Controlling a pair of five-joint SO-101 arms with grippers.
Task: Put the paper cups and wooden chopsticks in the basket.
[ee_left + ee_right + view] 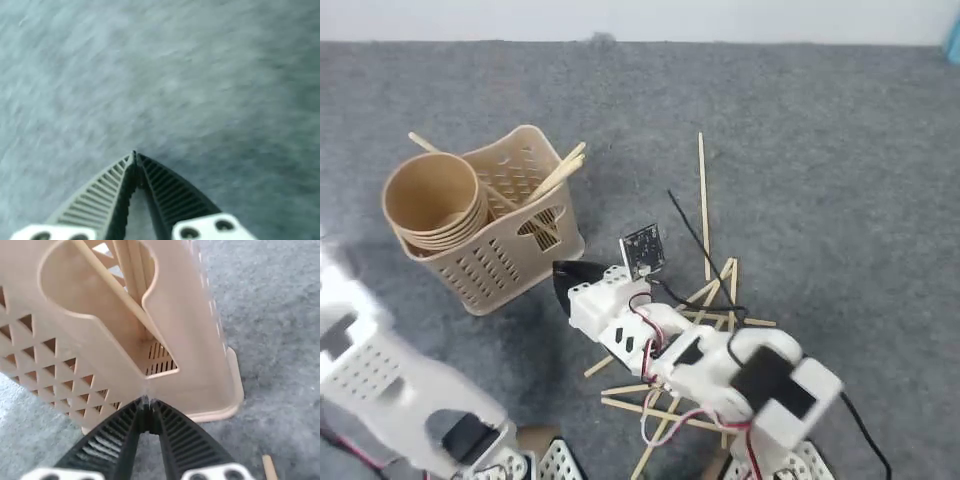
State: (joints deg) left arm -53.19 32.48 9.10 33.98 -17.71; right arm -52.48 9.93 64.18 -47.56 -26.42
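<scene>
**Both jaws shut over a grey desk; cups and some chopsticks in the basket**

From the high view, the desk [800, 120] is covered edge to edge in grey, felt-like fabric, with a strip of pale wall [620, 18] along its far side. The basket [510, 255] stands upright on the fabric. A nested stack of paper cups [432, 195] sits in one end of it, and several wooden chopsticks [558, 172] lean out over its rim. More loose chopsticks [704, 200] lie scattered and crossed on the desk around and under the right arm [700, 360]. The right arm's dark jaws point at the basket's near corner, just beside it. The left arm [390, 385] reaches up the left side, its jaws not far from the basket.

In the left wrist view, the left jaws are pinched together with their tips meeting and nothing between them. They hang over bare grey fabric [175, 75], which is blurred.

In the right wrist view, the right jaws are also closed tip to tip and empty, close to the basket's [190, 340] lower corner. Inside the basket, a chopstick [110, 282] slants across the handle cut-out. One chopstick end [269, 466] lies on the grey fabric [280, 315] nearby.
</scene>
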